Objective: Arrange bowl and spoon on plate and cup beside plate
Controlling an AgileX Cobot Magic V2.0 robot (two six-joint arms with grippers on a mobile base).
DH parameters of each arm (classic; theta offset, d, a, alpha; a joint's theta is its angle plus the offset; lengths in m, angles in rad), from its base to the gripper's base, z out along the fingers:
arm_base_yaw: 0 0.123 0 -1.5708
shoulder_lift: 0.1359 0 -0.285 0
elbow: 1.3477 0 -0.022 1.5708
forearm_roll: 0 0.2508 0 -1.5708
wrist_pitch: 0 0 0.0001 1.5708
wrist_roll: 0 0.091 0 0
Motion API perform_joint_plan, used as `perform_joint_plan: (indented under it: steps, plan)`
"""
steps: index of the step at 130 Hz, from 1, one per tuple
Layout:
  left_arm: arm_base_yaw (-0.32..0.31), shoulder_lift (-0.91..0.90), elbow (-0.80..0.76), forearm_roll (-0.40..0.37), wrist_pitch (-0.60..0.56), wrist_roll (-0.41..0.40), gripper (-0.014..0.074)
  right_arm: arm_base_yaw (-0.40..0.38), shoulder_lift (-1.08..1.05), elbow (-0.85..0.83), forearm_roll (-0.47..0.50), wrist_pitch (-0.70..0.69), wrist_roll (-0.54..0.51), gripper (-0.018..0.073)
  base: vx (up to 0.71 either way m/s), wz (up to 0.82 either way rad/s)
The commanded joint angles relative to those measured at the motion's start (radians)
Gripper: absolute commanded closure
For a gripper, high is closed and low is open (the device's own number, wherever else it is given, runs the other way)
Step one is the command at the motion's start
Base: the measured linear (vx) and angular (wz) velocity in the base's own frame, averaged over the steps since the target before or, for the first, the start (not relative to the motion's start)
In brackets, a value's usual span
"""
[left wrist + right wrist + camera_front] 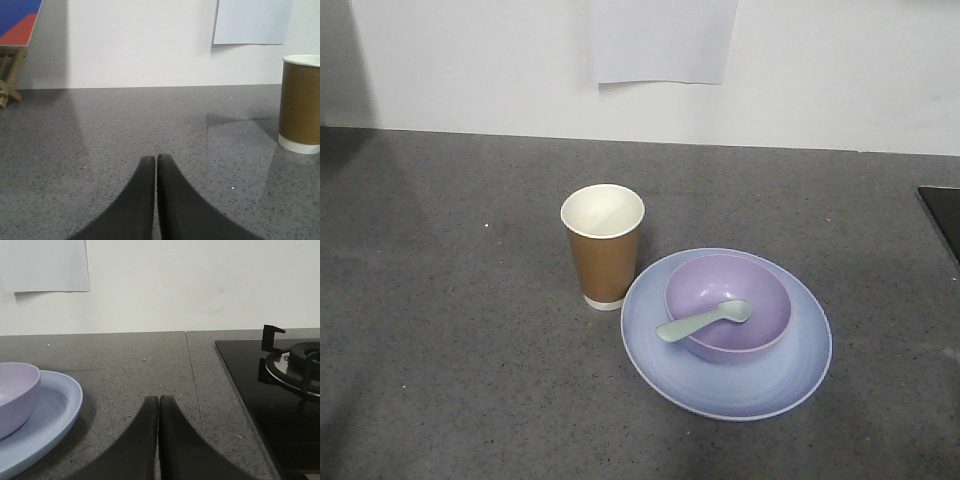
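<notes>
While fingers press together, left hand [156, 162], right hand [158, 402], both empty.

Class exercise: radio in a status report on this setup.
Left gripper and right gripper shut, empty. Spoon in bowl on plate; cup beside plate. Nothing obstructing.

Lavender bowl [728, 305] upright on the blue plate [726, 333]; mint spoon [704, 321] across the bowl; brown paper cup [603, 245] upright beside the plate's left rim.
</notes>
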Motion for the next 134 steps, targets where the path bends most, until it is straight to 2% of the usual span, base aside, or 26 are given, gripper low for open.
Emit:
perform_joint_plan:
  steps: [1,134]
  plan:
    - [0.000,-0.016,0.010,-0.010,-0.073,-0.002,0.0603,-0.007,-0.003,0.007,-0.008,-0.068,0.002,0.0564,0.00,0.00]
    - [0.000,-0.016,0.010,-0.010,-0.073,-0.002,0.0603,-0.007,-0.003,0.007,-0.008,-0.068,0.002,0.0564,0.00,0.00]
